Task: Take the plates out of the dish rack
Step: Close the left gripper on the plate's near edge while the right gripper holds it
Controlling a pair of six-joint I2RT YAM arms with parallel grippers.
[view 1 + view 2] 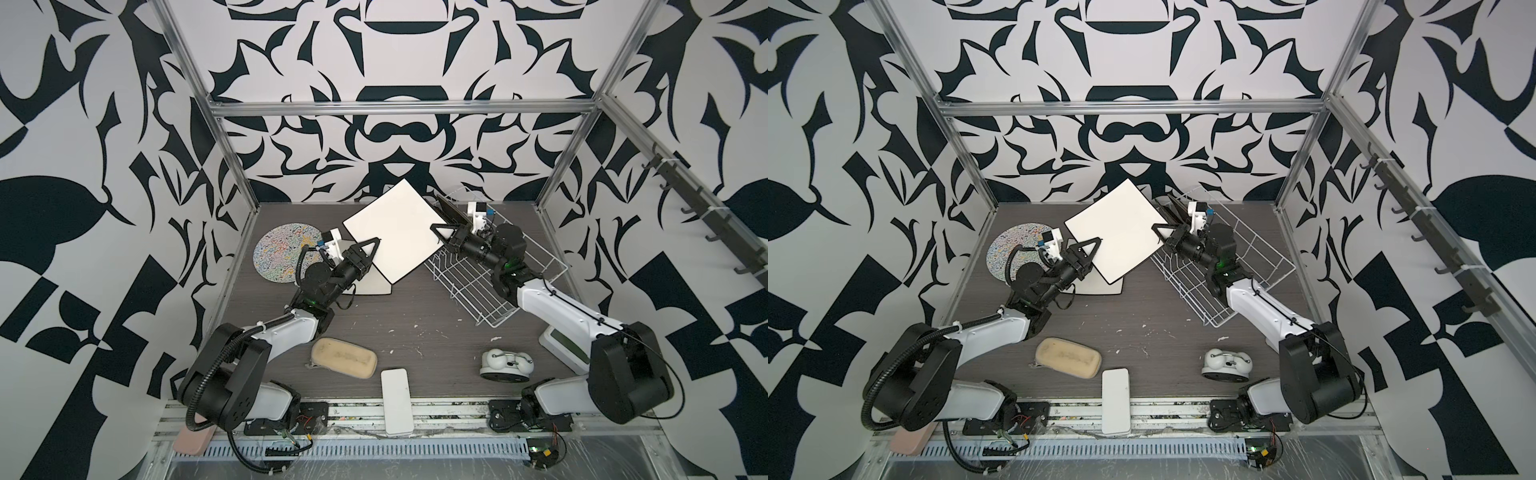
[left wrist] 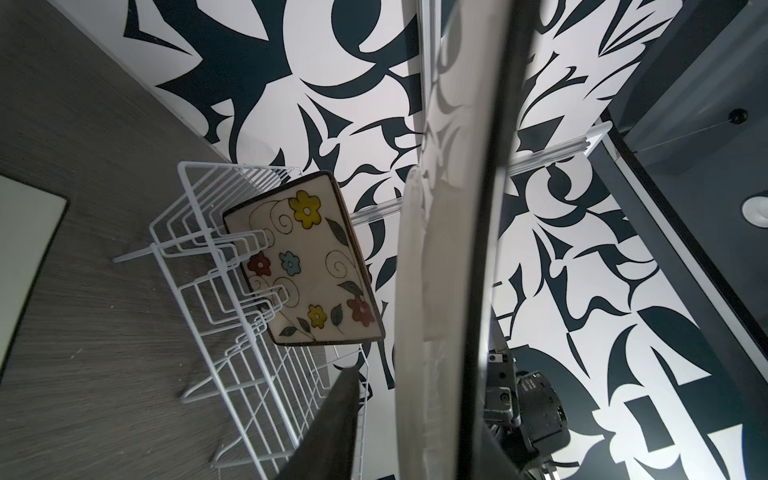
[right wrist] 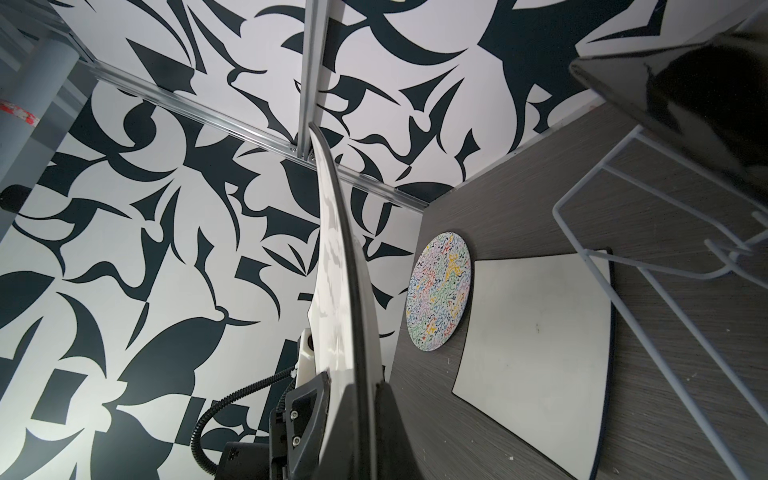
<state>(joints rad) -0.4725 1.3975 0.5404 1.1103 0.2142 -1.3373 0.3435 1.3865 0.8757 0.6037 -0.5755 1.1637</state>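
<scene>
White-backed square plate hung airborne: right claw clamped on 1 edge, left claw astride the opposite, grip unclear. Below the left claw, round plate and another square plate lay on the surface; beside the right claw 1 flowered plate stood in the dish rack.

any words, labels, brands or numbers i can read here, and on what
No text can be read.
Round plate: coloured squiggles, pattern only.
Flowered square plate: flowers and curls, no writing.
White device with greenish panel: too small to read.
</scene>
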